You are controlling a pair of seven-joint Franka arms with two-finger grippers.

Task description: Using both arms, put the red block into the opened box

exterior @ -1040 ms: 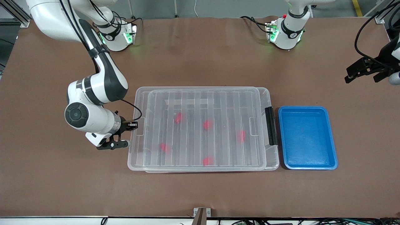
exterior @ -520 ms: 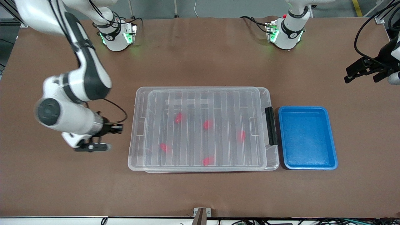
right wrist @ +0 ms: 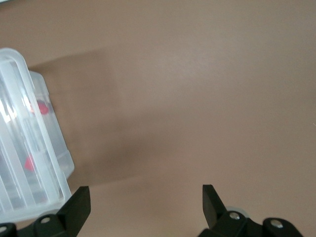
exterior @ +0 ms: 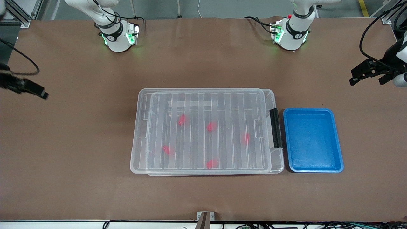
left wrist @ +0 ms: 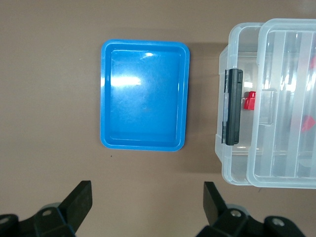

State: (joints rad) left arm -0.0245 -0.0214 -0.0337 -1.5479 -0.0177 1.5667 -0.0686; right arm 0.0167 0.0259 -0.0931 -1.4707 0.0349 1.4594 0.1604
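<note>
Through the ribbed lid (exterior: pixel 203 127) we see the red blocks (exterior: pixel 211 126) only as blurred spots inside the box (exterior: pixel 206 170). The right gripper (right wrist: pixel 143 202), cut off at the frame edge, is wide open over bare surface (exterior: pixel 79 143), holding nothing. The left gripper (left wrist: pixel 148 201) waits open over the surface beside the blue tray (left wrist: pixel 105 98), empty.

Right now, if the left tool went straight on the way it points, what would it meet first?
Probably bare table: the open left tool points down beside the blue tray, though depth is unclear.
</note>
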